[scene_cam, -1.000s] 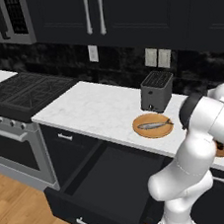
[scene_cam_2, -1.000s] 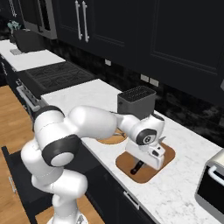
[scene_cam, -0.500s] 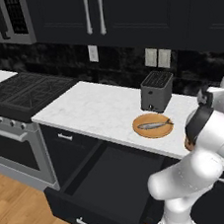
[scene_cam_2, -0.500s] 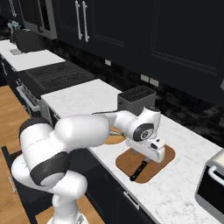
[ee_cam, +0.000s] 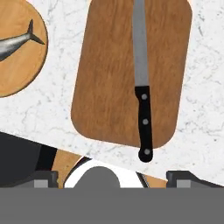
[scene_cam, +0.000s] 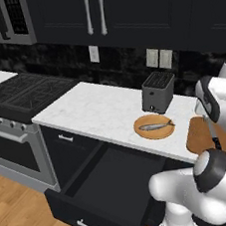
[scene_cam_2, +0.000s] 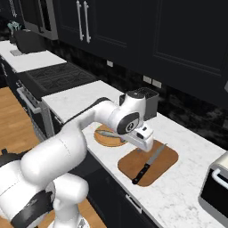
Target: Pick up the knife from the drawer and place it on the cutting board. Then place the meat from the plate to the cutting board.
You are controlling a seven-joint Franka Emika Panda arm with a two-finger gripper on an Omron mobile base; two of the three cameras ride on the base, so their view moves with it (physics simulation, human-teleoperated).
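Note:
The knife [ee_cam: 142, 92] lies flat on the brown cutting board [ee_cam: 109, 78], dark handle toward the counter's front edge, nothing gripping it. My gripper [ee_cam: 116, 180] hovers above the board's near end, open, its fingertips [ee_cam: 41, 179] set wide apart. From the right base view the gripper [scene_cam_2: 142, 148] hangs over the board's [scene_cam_2: 162, 153] left end, just above the knife [scene_cam_2: 149, 162]. The meat, a grey fish [ee_cam: 13, 43], rests on the round plate [ee_cam: 19, 74] left of the board. The plate [scene_cam: 155, 132] sits behind the pulled-out black drawer [scene_cam: 103, 184].
A black toaster [scene_cam: 158, 90] stands behind the plate against the backsplash. The stove [scene_cam: 22, 93] is at the counter's left end. A dark appliance [scene_cam_2: 216, 191] sits at the far right of the white marble counter [scene_cam_2: 75, 100].
The gripper went from shut to open and let go of the knife, which now lies on the board. The hand has lifted and drawn back toward the board's left end.

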